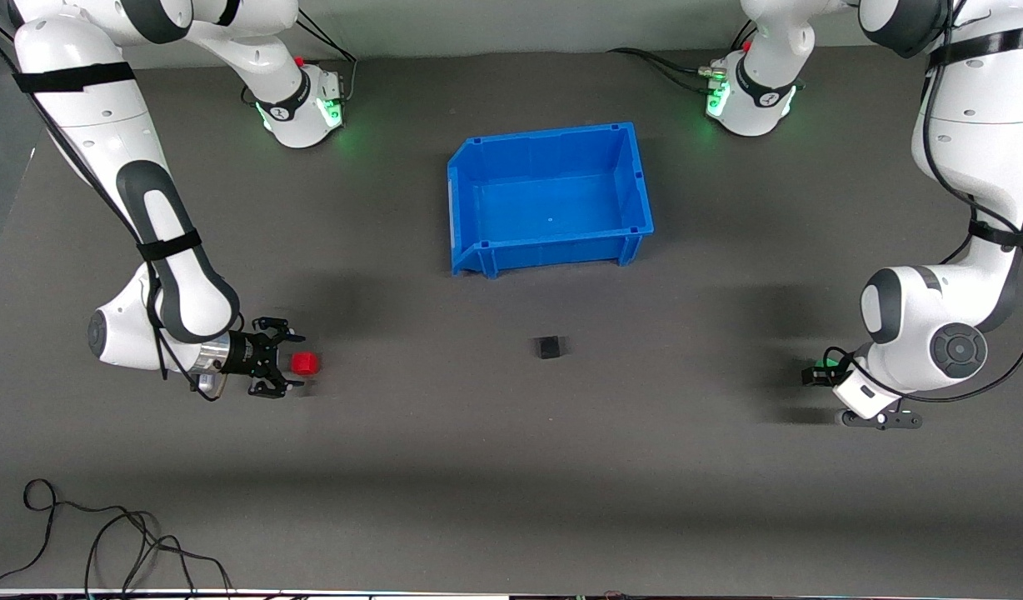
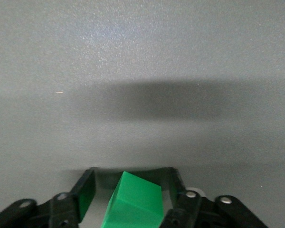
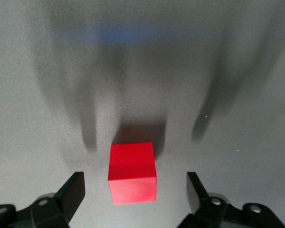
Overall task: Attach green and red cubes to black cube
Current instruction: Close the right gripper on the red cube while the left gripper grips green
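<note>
Only the left wrist view shows the green cube (image 2: 133, 206) plainly: it sits tilted between the left gripper (image 2: 130, 197)'s fingers (image 2: 83, 194), with a gap visible on each side, so the jaws stand apart around it; in the front view the arm's own body hides nearly all of it. The right wrist view shows the red cube (image 3: 132, 173) resting on the mat between the right gripper (image 3: 133, 190)'s widely spread fingers, touching neither. From the front, the small matte black cube (image 1: 549, 347) lies alone mid-table, well apart from both grippers, nearer the camera than the glossy blue plastic bin (image 1: 549, 242). The table (image 1: 511, 467) is a dull grey mat; loose black cables (image 1: 103, 542) curl at its near edge toward the right arm's end.
</note>
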